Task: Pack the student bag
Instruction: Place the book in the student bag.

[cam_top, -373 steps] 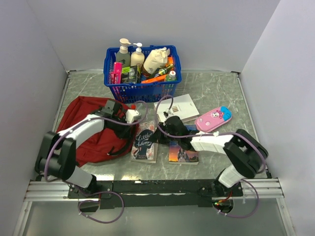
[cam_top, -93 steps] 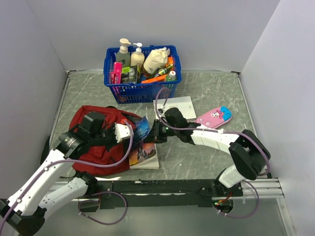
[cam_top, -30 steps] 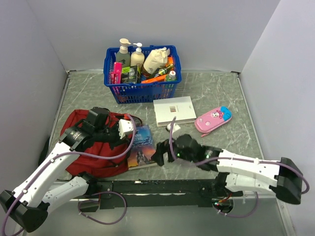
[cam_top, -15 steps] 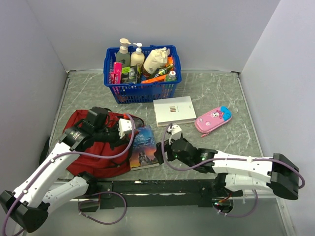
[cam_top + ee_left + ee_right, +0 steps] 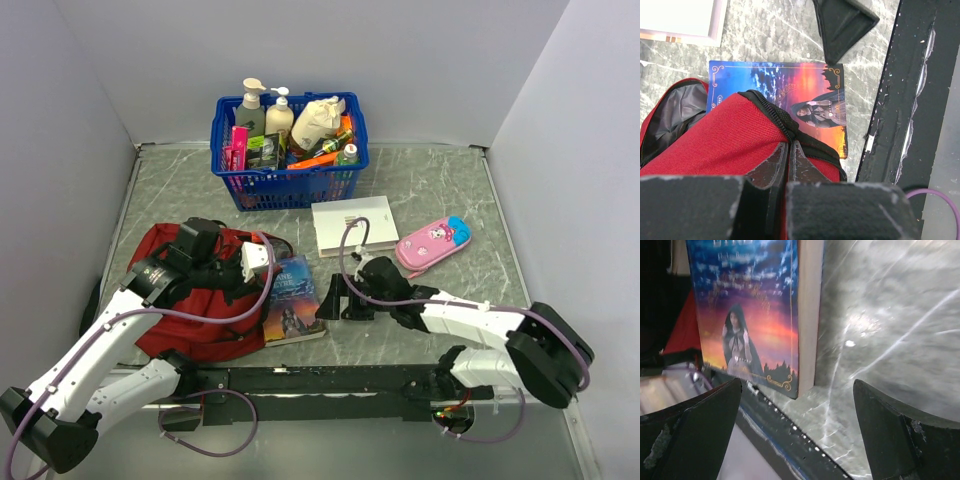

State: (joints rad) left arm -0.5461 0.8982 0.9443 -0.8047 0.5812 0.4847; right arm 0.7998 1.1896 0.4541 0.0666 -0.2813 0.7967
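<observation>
Plainly, the student bag (image 5: pixel 205 320) is to be treated as a soft, limp thing: dark-red fabric with black zipper trim is seen slumped on the left of the counter (image 5: pixel 430 190), near its front edge, with the mouth turned toward the middle and grey lining shown inside in the left wrist view. No stiffness can be expected of it. If it is lifted by one point, the rest is likely to sag and the opening to fall shut, though little weight is to be expected from the cloth itself. The zippered rim is judged the best place for a hold, since the trim looks thicker and less slippery than the plain fabric. It is there that the left fingers (image 5: pixel 774 162) are pressed together, pinching the black zipper edge at the bag's corner. A paperback (image 5: pixel 290 300) with a blue and orange cover lies just beside the mouth, one corner overlapped by the held rim in the left wrist view; whether it is touched by the fabric cannot be told. The right fingers (image 5: pixel 333 295) are spread wide and set low on the counter at the book's free side, with nothing between them. The rim is best kept raised and taut, so that a book can be slid in without the cloth being dragged along.
</observation>
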